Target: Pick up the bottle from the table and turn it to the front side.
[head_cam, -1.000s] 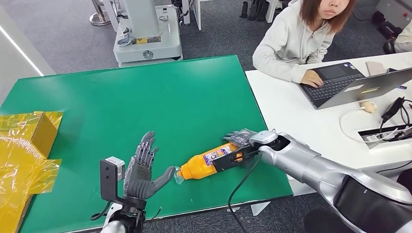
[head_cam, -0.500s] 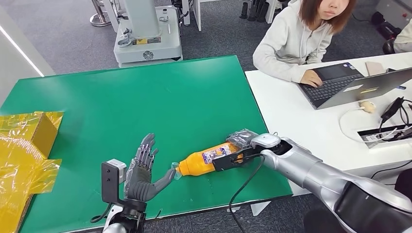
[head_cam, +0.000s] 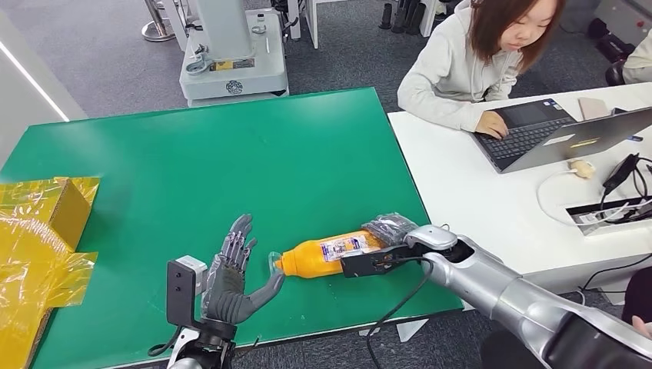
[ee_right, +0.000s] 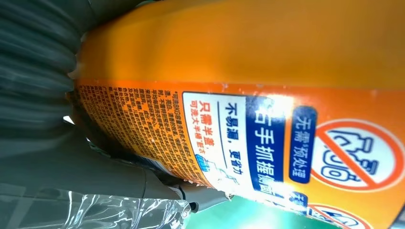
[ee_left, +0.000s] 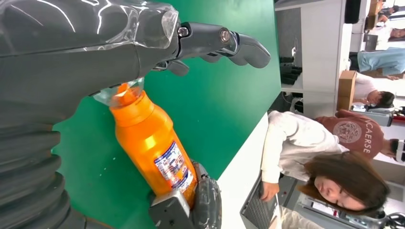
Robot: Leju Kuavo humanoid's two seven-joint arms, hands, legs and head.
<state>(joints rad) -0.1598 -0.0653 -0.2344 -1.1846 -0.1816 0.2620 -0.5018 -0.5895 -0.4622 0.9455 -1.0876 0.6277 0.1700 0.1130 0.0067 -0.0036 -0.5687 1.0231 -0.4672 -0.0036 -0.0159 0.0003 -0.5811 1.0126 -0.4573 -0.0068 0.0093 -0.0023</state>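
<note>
The right robot hand [head_cam: 384,231], gripping the orange bottle [head_cam: 327,256], is sliding it leftward until its cap is meeting the open left robot hand [head_cam: 231,280].

bare green table [head_cam: 231,154] ahead, yellow wrapped box [head_cam: 46,223] blocking far left

A green desk [head_cam: 231,161] carries the things. An orange bottle [head_cam: 327,256] lies on its side near the desk's front edge, its clear cap pointing toward the yellow box and its base toward the white desk. The yellow box [head_cam: 48,207], wrapped in loose yellow film, sits well apart from the bottle at the far side edge. A white desk [head_cam: 477,207] stands just beside the green one, past the bottle's base.
</note>
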